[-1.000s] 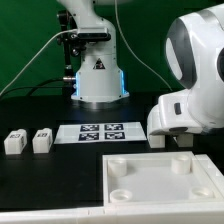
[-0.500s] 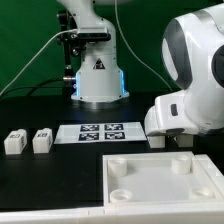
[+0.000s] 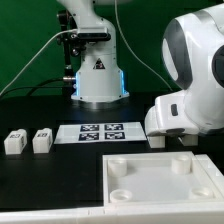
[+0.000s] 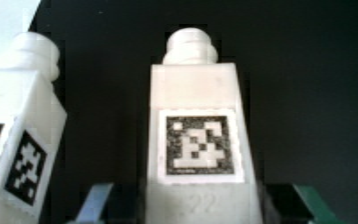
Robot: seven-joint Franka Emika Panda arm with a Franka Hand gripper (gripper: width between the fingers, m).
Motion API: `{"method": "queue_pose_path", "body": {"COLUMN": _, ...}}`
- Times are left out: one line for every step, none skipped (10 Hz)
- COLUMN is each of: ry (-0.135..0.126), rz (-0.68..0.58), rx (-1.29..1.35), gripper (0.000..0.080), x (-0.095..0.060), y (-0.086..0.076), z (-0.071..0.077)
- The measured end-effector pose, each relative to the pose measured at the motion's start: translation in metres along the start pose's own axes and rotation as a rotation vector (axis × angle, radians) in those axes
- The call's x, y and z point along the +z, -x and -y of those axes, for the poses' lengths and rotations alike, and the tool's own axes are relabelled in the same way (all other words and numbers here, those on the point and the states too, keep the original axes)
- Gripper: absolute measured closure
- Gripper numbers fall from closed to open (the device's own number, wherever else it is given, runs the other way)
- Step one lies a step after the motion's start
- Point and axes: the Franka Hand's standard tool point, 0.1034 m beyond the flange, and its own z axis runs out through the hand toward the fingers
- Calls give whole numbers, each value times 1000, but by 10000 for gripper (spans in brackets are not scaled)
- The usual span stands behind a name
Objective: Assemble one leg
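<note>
In the wrist view a white leg (image 4: 199,130) with a black-and-white tag on its face lies on the black table between my gripper (image 4: 202,207) fingers. The jaws are closed, one on each side of the leg, gripping it. A second leg (image 4: 16,120) lies close beside it. In the exterior view my gripper (image 3: 170,142) is low over the table on the exterior view's right, and the arm hides part of these two legs. Two more legs (image 3: 14,142) (image 3: 41,141) stand at the exterior view's left.
The large flat white panel (image 3: 160,178) with round corner sockets lies at the front. The marker board (image 3: 98,131) lies in the middle of the table. The robot base (image 3: 97,75) stands at the back.
</note>
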Motion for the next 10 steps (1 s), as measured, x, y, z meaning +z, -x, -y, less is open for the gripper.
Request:
{"method": "queue_pose_path", "body": {"ry": 0, "rz": 0, "rx": 0, "gripper": 508, "x": 0, "y": 0, "z": 0}}
{"method": "queue_pose_path", "body": {"ry": 0, "rz": 0, "rx": 0, "gripper": 508, "x": 0, "y": 0, "z": 0}}
{"method": "queue_pose_path", "body": {"ry": 0, "rz": 0, "rx": 0, "gripper": 508, "x": 0, "y": 0, "z": 0}}
{"method": "queue_pose_path", "body": {"ry": 0, "rz": 0, "rx": 0, "gripper": 508, "x": 0, "y": 0, "z": 0}}
{"method": "queue_pose_path", "body": {"ry": 0, "rz": 0, "rx": 0, "gripper": 508, "x": 0, "y": 0, "z": 0}}
{"method": "queue_pose_path", "body": {"ry": 0, "rz": 0, "rx": 0, "gripper": 507, "x": 0, "y": 0, "z": 0}}
{"method": "queue_pose_path", "body": {"ry": 4, "rz": -12, "rx": -17, "gripper": 507, "x": -5, "y": -1, "z": -2}}
{"method": "queue_pose_path", "body": {"ry": 10, "rz": -46, "rx": -40, "gripper": 506, "x": -25, "y": 0, "z": -7}}
{"method": "queue_pose_path", "body": {"ry": 10, "rz": -28, "rx": -56, "gripper": 506, "x": -47, "y": 10, "z": -12}}
{"method": "queue_pose_path", "body": {"ry": -4, "rz": -58, "rx": -62, "gripper": 506, "x": -67, "y": 5, "z": -14}}
